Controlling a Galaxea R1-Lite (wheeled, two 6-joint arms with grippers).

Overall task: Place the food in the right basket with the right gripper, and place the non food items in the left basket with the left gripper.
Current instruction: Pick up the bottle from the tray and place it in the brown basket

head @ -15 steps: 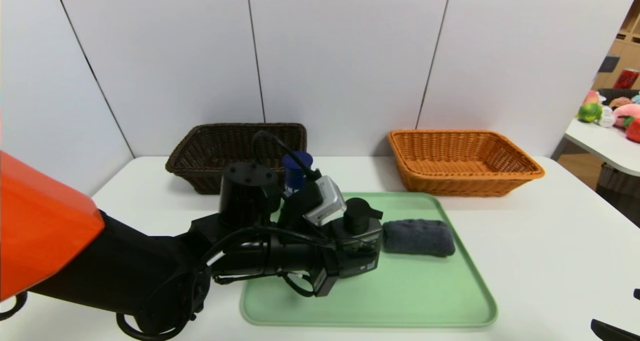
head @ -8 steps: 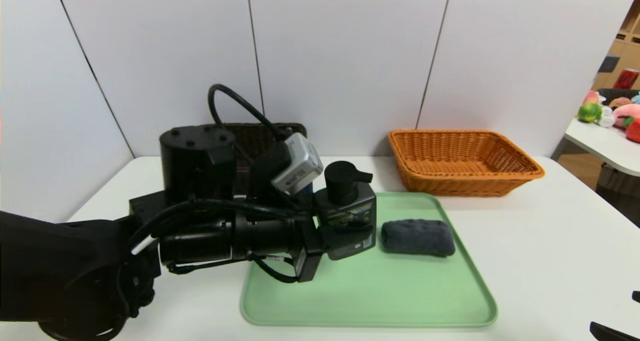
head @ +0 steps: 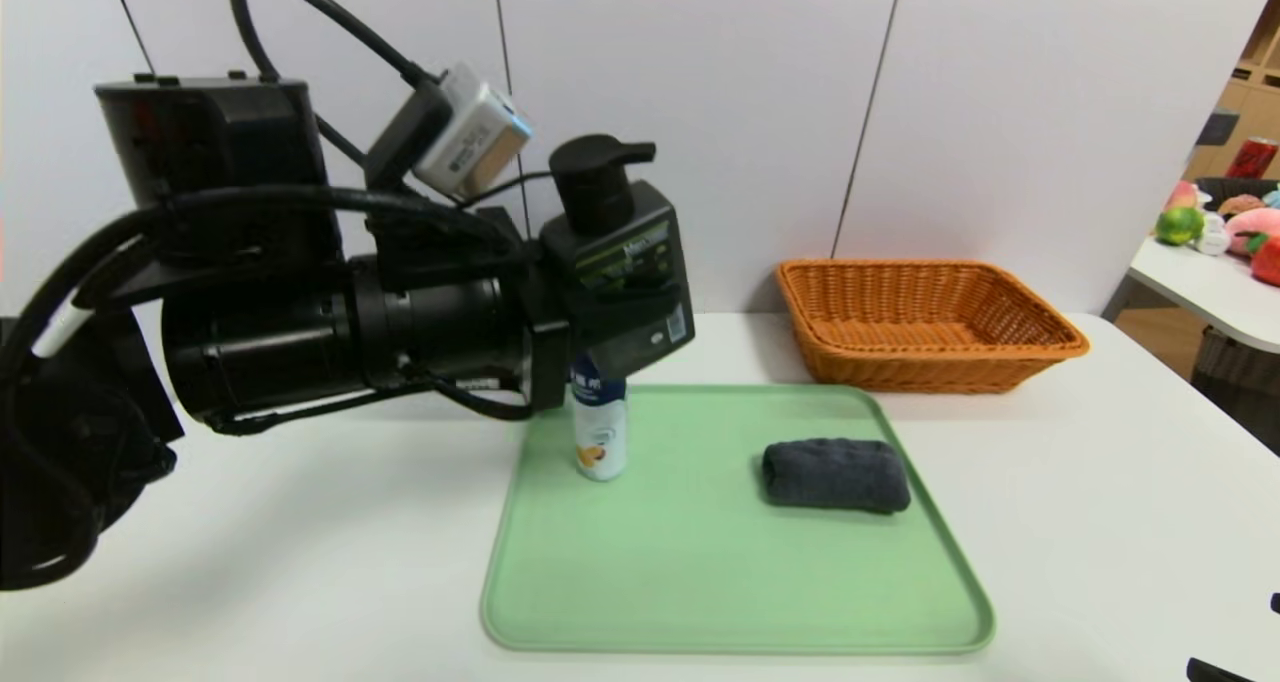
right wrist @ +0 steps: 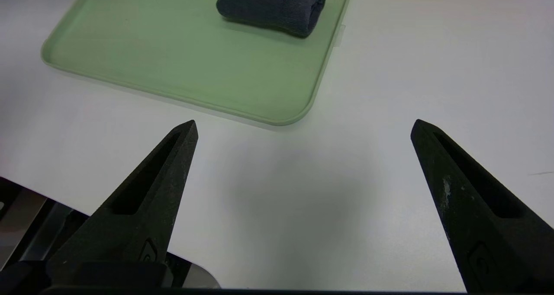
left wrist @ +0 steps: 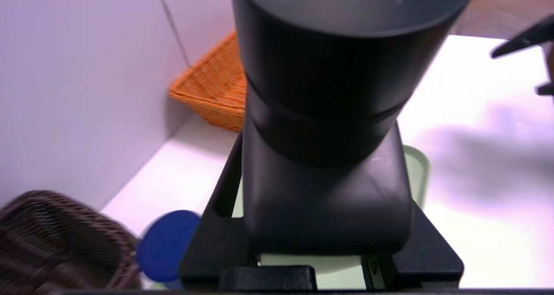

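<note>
My left gripper [head: 585,297] is shut on a black pump bottle [head: 620,262] and holds it high above the back left of the green tray [head: 740,602]. In the left wrist view the pump bottle [left wrist: 324,126] fills the space between the fingers [left wrist: 216,238]. A white bottle with a blue cap [head: 600,432] stands on the tray under it. A rolled dark towel [head: 836,474] lies on the tray's right half. The orange right basket [head: 930,322] is empty. The brown left basket [left wrist: 56,243] shows only in the left wrist view. My right gripper [right wrist: 303,128] hangs open over the table's front right.
The left arm's bulk covers the back left of the table in the head view. A side table [head: 1200,282] with plush fruit stands far right. White wall panels close the back. Bare white tabletop [right wrist: 389,91] lies between the tray and the right gripper.
The left arm has risen with the pump bottle, lifting it off the tray to well above it. The white bottle behind it now shows. The right arm has not moved.
</note>
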